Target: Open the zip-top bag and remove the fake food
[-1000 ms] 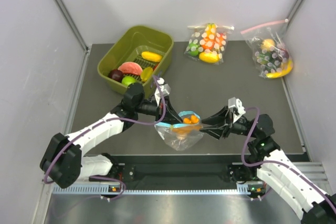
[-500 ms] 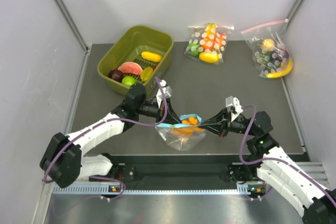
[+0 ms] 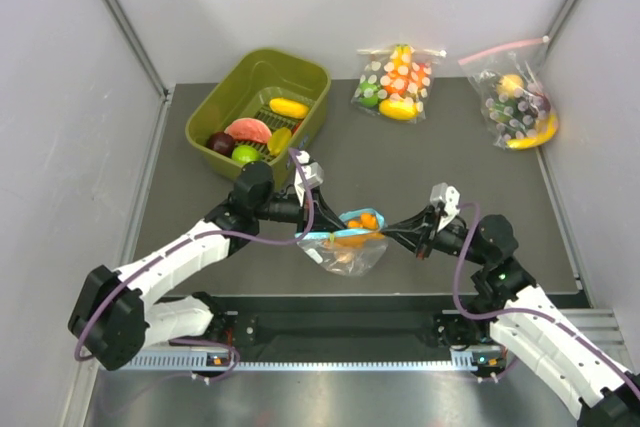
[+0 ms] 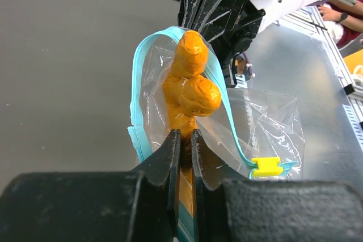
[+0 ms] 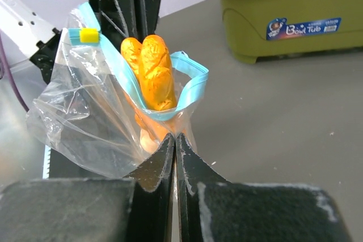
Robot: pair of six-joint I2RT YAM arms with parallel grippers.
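Note:
The zip-top bag (image 3: 345,247) hangs open between my two grippers above the table's near middle, its light-blue strip (image 4: 139,77) forming a loop. Orange carrot-like pieces (image 3: 362,223) stick up out of its mouth; they also show in the left wrist view (image 4: 190,83) and the right wrist view (image 5: 150,72). The green fruit is in the tub. My left gripper (image 3: 318,230) is shut on the bag's left rim (image 4: 182,137). My right gripper (image 3: 388,235) is shut on the bag's wall just under the strip (image 5: 174,137). A yellow slider (image 4: 266,166) sits at the strip's end.
An olive-green tub (image 3: 310,82) with yellow, red, purple and green toy pieces stands at the back left, and shows in the right wrist view (image 5: 283,21). Two white-dotted bags, the right one with a pink strip, lie at the back middle (image 3: 395,79) and back right (image 3: 520,102).
The left gripper stays shut on the bag, and the right gripper has closed on it. The right gripper has shifted slightly sideways and down, and the bag hangs in about the same place.

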